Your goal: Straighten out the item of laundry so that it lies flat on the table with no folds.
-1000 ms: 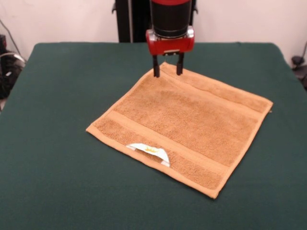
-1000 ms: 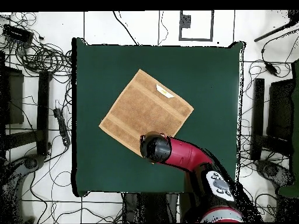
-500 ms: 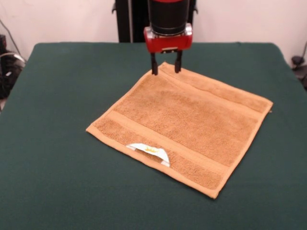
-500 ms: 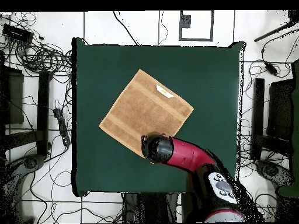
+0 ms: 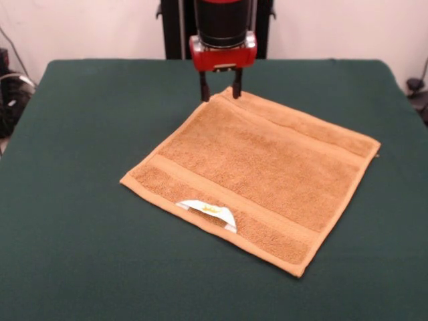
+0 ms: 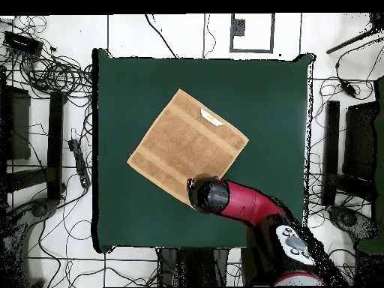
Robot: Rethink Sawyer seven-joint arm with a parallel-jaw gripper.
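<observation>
Towel: one orange-tan towel point(image 5: 257, 176), spread flat below and in front of my fingers, sitting diamond-wise, no folds showing.
Bands: two flat woven strips, one close under my fingers, one at the edge farthest from them.
Label: one white label point(image 5: 208, 210), at that far edge.
Surface: one dark green surface point(image 5: 80, 120) beneath everything.
Fingers: my fingers point(image 5: 219, 90) stand apart, empty, pointing straight down over the towel's nearest corner.
Arm: one red arm point(image 6: 251, 204), wrist vertical.
</observation>
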